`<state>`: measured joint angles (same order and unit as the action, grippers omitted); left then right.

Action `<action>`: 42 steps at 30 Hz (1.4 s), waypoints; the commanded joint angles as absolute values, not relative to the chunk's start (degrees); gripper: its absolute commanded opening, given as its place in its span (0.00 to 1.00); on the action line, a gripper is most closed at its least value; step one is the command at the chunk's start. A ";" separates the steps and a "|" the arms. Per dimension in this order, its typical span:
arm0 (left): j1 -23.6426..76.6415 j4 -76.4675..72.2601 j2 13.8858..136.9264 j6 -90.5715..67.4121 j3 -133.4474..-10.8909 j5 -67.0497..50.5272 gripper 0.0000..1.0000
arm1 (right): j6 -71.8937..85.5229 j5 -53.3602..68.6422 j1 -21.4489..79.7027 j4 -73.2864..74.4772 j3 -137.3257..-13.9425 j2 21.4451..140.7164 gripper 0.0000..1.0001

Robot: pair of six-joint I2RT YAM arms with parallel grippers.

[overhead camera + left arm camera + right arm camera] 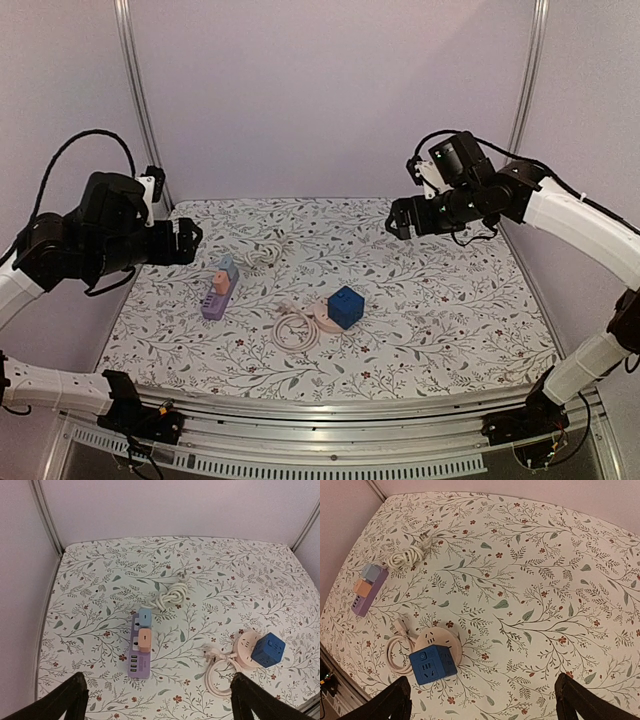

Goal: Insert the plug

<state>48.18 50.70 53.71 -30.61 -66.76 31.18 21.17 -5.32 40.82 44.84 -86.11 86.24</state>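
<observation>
Well, orange plug [144, 639] on purple strip [135, 668]

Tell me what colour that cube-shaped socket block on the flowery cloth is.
The cube is blue; the right wrist view shows it best.

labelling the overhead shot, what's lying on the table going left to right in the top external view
purple power strip -> knotted white cord -> blue cube socket
</observation>
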 commanded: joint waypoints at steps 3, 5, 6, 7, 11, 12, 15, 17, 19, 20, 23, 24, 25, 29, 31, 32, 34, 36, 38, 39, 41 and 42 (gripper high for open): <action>47.39 57.82 51.29 -27.46 -69.52 41.92 0.99 | 25.92 -10.05 37.01 40.85 -79.50 78.59 0.99; 47.21 59.10 50.22 -27.39 -69.10 43.22 0.99 | 27.24 -9.54 35.99 39.23 -77.04 76.20 0.99; 47.13 59.29 49.40 -27.48 -68.71 43.70 0.99 | 27.71 -9.68 35.71 37.73 -75.42 73.79 0.99; 47.05 59.29 48.66 -27.74 -68.09 44.02 0.99 | 28.61 -10.26 35.61 36.31 -73.48 72.19 0.99; 46.85 59.10 45.50 -28.83 -65.48 44.53 0.99 | 31.80 -13.19 35.42 32.54 -66.28 63.59 0.99; 46.78 59.14 44.83 -29.03 -64.85 44.74 0.99 | 32.73 -13.80 35.35 32.45 -65.40 62.37 0.99; 46.76 59.22 43.08 -29.44 -63.17 45.44 1.00 | 35.73 -14.26 35.36 32.21 -63.39 58.46 0.99; 46.76 58.87 41.84 -29.42 -62.04 45.76 1.00 | 36.92 -14.09 35.34 32.10 -62.04 56.59 0.99; 46.76 58.49 40.63 -29.38 -61.00 46.17 0.99 | 37.61 -14.10 35.40 32.02 -60.90 55.29 0.99; 46.76 58.28 40.06 -29.39 -60.28 46.37 0.99 | 38.19 -14.40 35.41 31.93 -60.51 54.40 0.99; 46.76 57.22 37.43 -29.84 -58.04 46.61 0.99 | 39.88 -15.11 35.34 30.86 -59.21 52.63 0.99; 46.76 56.66 36.45 -29.91 -57.42 46.33 0.99 | 40.07 -14.94 35.33 30.18 -58.81 52.23 0.99; 46.76 55.95 35.56 -29.80 -56.79 45.86 0.99 | 40.09 -14.28 35.38 29.36 -58.35 51.71 0.99; 46.76 54.81 32.52 -30.86 -54.58 45.66 1.00 | 38.71 -12.33 35.40 26.82 -57.01 50.58 0.99; 46.76 53.97 31.09 -31.07 -53.13 45.55 1.00 | 38.42 -11.66 35.40 26.09 -56.78 50.50 0.99; 46.76 53.67 30.40 -31.15 -52.57 45.53 1.00 | 38.27 -11.39 35.44 25.68 -56.68 50.47 0.99; 46.76 53.14 29.16 -31.55 -51.37 45.62 1.00 | 37.95 -10.96 35.40 25.27 -56.68 50.78 0.99; 46.77 52.85 27.96 -31.96 -50.36 45.62 0.99 | 37.80 -10.52 35.42 24.78 -56.76 51.03 0.99; 46.76 52.67 26.89 -32.42 -49.55 45.49 0.99 | 37.54 -9.91 35.41 24.35 -56.69 51.31 0.99; 46.76 52.53 26.48 -32.62 -49.27 45.45 1.00 | 37.39 -9.82 35.43 24.15 -56.60 51.33 0.99; 46.76 52.54 25.71 -32.85 -48.82 45.52 0.99 | 37.36 -9.67 35.42 24.03 -56.60 51.49 0.99; 46.75 52.45 25.47 -32.95 -48.66 45.53 1.00 | 37.40 -9.67 35.45 24.07 -56.59 51.54 0.99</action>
<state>47.33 53.78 26.79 -31.73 -49.82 45.47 38.24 -10.59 35.55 25.47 -57.60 51.13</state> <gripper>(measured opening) 0.995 0.989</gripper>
